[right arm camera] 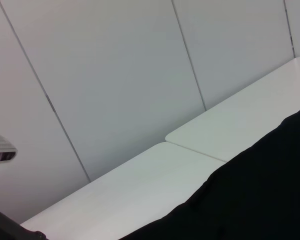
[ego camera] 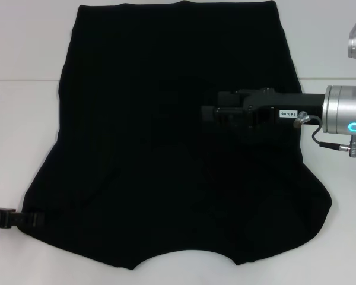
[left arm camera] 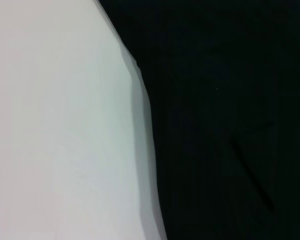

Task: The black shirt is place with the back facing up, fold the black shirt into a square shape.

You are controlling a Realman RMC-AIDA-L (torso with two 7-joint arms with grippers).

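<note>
I see the large plain black cloth shirt (ego camera: 166,148) lying flat on the white table (ego camera: 24,119), filling its middle, with no lettering showing. The right gripper (ego camera: 210,113) reaches in from the right over the shirt's centre. The left gripper (ego camera: 24,221) sits at the near-left corner of the shirt. The right gripper's jaws stand open; I cannot tell how the left gripper's jaws stand.

The black shirt (ego camera: 166,119) is seen as matt, soft cloth. The table (ego camera: 18,148) is shown smooth and white.
</note>
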